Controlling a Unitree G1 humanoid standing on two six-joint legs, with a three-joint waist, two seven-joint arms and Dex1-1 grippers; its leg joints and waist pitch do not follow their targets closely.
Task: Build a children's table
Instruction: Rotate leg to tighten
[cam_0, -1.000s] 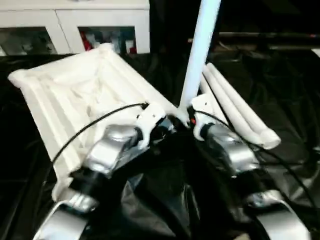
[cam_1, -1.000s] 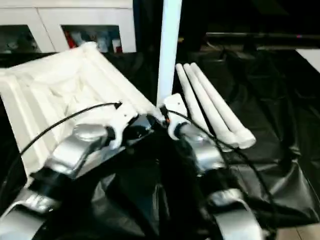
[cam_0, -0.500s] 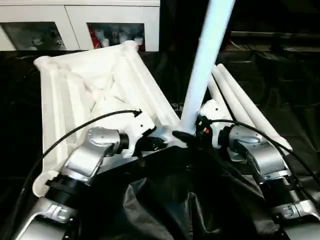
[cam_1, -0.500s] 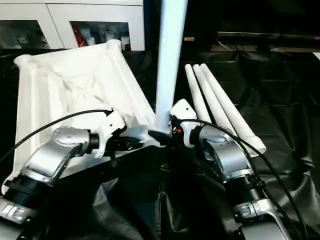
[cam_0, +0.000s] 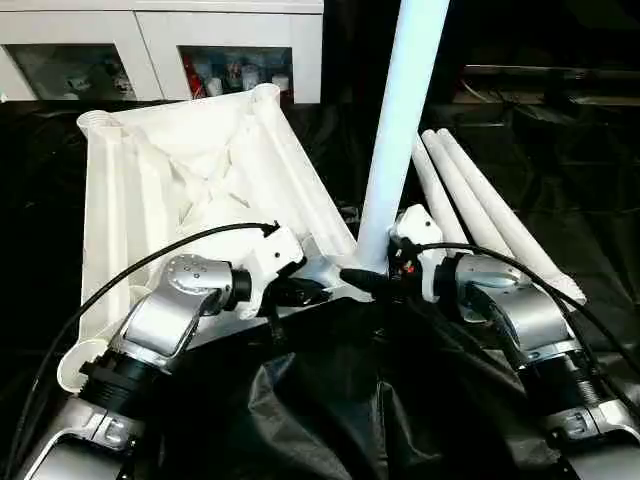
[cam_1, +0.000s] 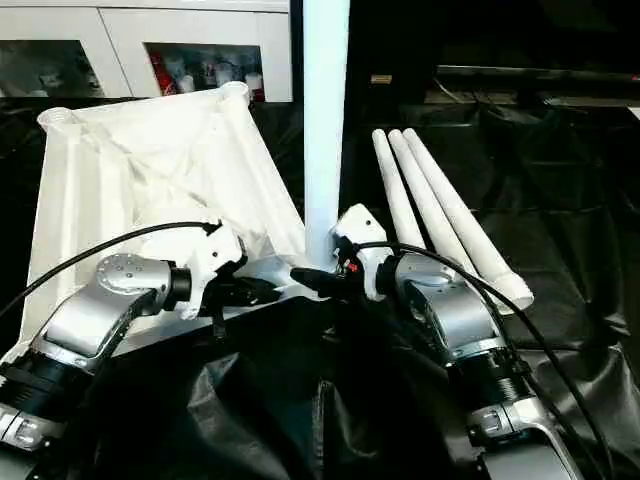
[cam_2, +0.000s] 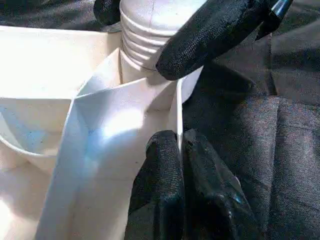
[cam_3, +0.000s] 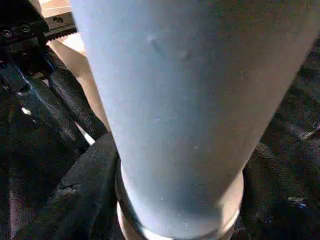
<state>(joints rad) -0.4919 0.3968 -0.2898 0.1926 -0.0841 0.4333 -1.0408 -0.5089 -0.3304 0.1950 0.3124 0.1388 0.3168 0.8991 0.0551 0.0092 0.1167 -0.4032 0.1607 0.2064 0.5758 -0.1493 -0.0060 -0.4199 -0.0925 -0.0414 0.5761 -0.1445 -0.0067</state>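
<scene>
Standing upright in the upturned table top's (cam_0: 190, 180) near corner socket is one white leg (cam_0: 400, 140), the right tool (cam_3: 175, 200) clamped around its base. The left tool (cam_2: 182, 165), fingers together, is pinching the top's rim beside that leg.

Black plastic sheeting (cam_0: 300, 420): wrinkled, glossy, covering the whole work surface. White cabinets (cam_0: 150, 45): far left, glass-fronted doors, small red and white items behind the panes. Dark rail (cam_1: 540, 72): far right, horizontal.

The top (cam_0: 190, 180) lies underside up at left, cabinets (cam_0: 160, 45) behind it. One leg (cam_0: 400, 130) stands in its near right corner socket. Three legs (cam_0: 480, 215) lie side by side to the right.
</scene>
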